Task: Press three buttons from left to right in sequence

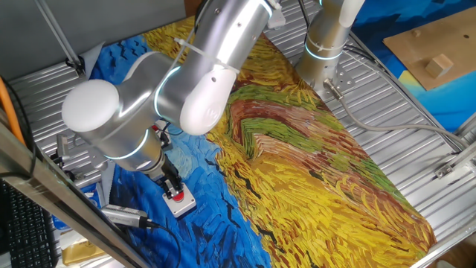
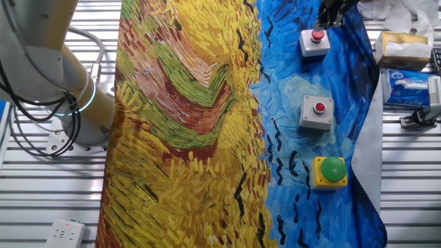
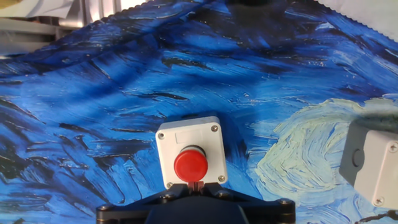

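Desk (image 2: 41, 207) was slatted metal, mostly covered by a painted cloth (image 2: 193, 124): yellow and green swirls on one half, blue on the other. Arm (image 1: 178, 82) filled much of one fixed view, elbow forward, wrist reaching down over the blue part.

All three buttons sat in a row on the blue cloth, well apart. Green button (image 2: 331, 171) on its yellow box was at one end, middle red button (image 2: 318, 112) on a grey-white box next, end red button (image 2: 315, 41) farthest along.

Gripper (image 1: 173, 187) was directly over the end red button (image 1: 177, 198), tip at or just above the cap; couldn't tell if it was touching. The fingers were together.

Hand view: end red button (image 3: 190, 163) centred low, the dark gripper body covering the box's lower edge. Middle box (image 3: 371, 163) was cut off at the right edge, cap not visible.

No containers in use. Packets (image 2: 406, 65) lay off the cloth edge, contents unreadable.
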Robot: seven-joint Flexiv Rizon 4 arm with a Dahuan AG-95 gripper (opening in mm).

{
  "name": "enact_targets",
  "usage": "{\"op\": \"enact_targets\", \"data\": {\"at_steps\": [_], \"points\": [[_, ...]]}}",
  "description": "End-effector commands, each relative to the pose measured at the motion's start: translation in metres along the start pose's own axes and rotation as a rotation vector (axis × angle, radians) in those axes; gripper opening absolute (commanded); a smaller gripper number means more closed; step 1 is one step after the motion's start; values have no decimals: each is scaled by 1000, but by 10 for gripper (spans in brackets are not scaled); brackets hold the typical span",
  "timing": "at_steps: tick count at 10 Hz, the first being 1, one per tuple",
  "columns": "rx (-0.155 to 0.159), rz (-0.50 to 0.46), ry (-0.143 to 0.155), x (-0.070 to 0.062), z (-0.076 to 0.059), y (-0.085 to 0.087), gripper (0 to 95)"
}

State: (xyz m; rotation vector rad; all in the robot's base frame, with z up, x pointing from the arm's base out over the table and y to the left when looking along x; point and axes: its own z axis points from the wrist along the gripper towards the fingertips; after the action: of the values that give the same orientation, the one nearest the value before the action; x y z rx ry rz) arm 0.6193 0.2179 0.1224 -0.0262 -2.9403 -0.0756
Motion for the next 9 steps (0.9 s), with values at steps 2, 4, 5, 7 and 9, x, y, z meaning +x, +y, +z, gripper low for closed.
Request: {"op": "enact_targets", "data": {"at_steps": [2,4,5,7,9], "points": [[6,10,-2,-2,0,1,0],[5,9,-2,-2,0,1,0],[4,2,-3,-2,-1,1,0],[4,0,-1,-2,-1,1,0],[4,-7,0,-2,-1,1,0]]}}
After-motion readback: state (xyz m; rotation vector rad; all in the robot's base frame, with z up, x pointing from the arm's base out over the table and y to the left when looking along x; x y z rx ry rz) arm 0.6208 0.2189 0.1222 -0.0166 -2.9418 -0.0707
